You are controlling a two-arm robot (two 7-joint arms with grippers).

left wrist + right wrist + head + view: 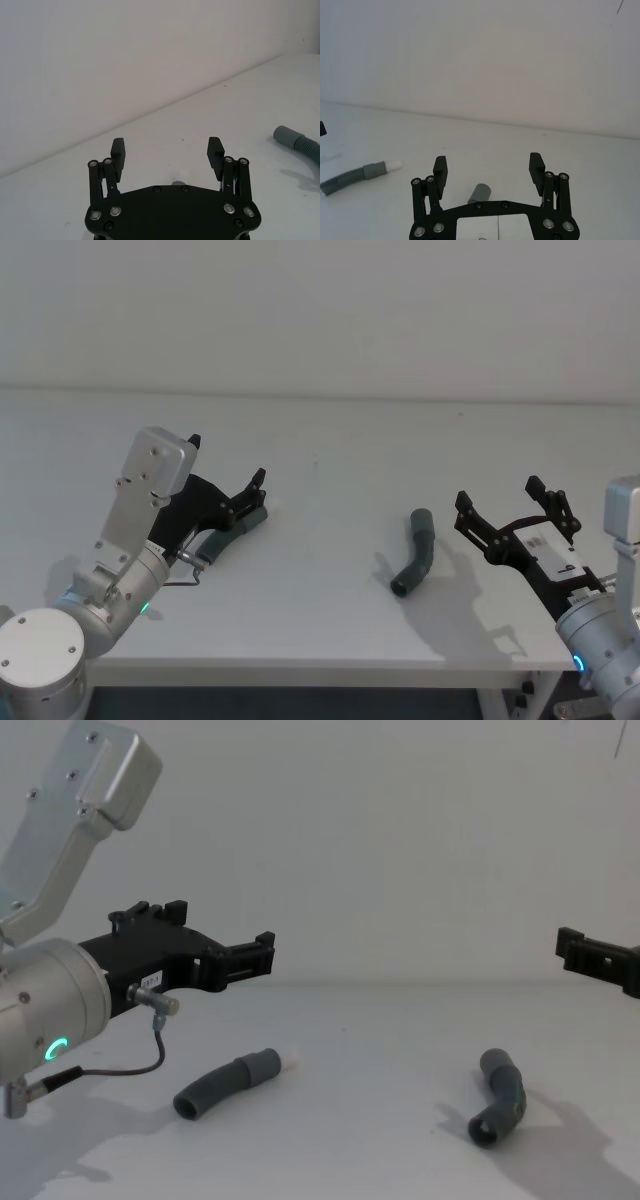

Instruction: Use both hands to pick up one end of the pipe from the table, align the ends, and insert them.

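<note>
Hovering spread | left hand (167,147) over white-tipped pipe (230,1082) | right hand (487,162) near bent pipe (503,1105)

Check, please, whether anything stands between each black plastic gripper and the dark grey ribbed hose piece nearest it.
Nothing visible does. The open left gripper hovers over the white-tipped hose piece, the open right gripper beside the bent hose piece; only white table lies between.

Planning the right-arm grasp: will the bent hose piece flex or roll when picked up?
The bent hose piece is ribbed, so it probably flexes when squeezed. Its bend likely keeps it from rolling. Its end looks hollow, so it is likely light.
</note>
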